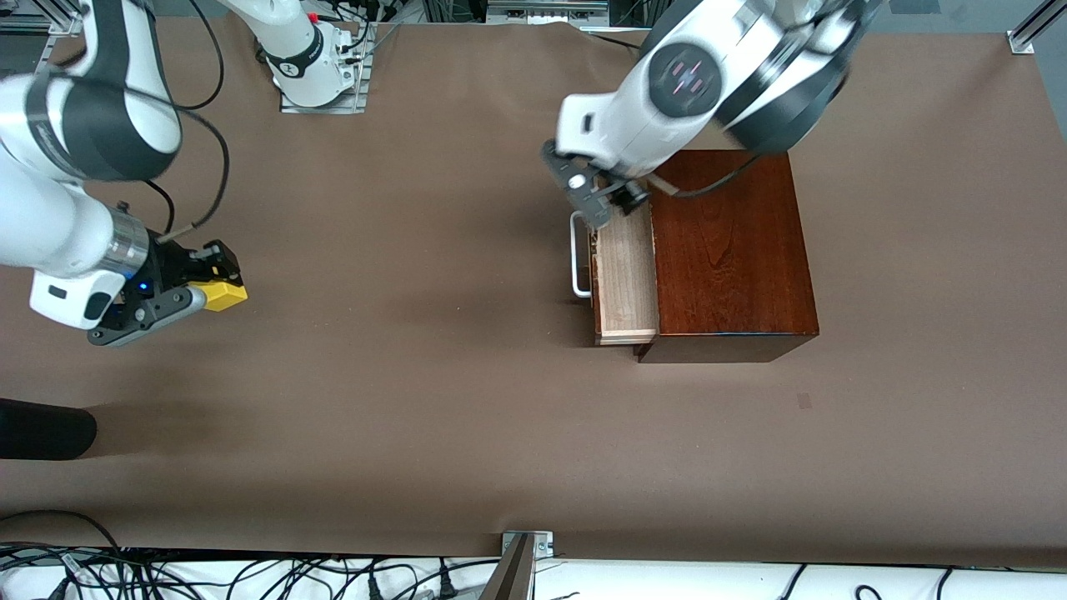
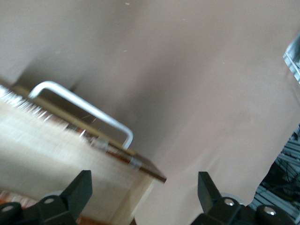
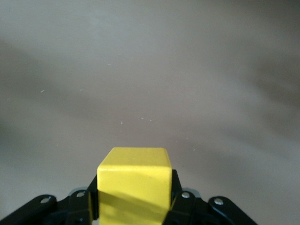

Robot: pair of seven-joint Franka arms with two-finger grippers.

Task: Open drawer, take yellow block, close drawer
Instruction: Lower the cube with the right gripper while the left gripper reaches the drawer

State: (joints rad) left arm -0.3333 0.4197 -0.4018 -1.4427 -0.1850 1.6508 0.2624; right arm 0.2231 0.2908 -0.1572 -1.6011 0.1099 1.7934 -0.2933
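The dark reddish-brown box point(image 1: 729, 250) stands toward the left arm's end of the table. Its drawer point(image 1: 623, 275) is pulled out, showing a pale wood interior point(image 2: 47, 145) and a white bar handle point(image 1: 577, 260) point(image 2: 84, 103). My left gripper point(image 1: 608, 204) point(image 2: 144, 192) hangs open over the drawer's corner farthest from the front camera, holding nothing. Toward the right arm's end, my right gripper point(image 1: 218, 283) point(image 3: 133, 199) is shut on the yellow block point(image 1: 227, 295) point(image 3: 133, 183), high over the bare brown table.
A dark rounded object point(image 1: 42, 429) lies at the table's edge at the right arm's end. Cables and a metal bracket point(image 1: 529, 546) run along the edge nearest the front camera. The right arm's base plate point(image 1: 321, 96) sits farthest from that camera.
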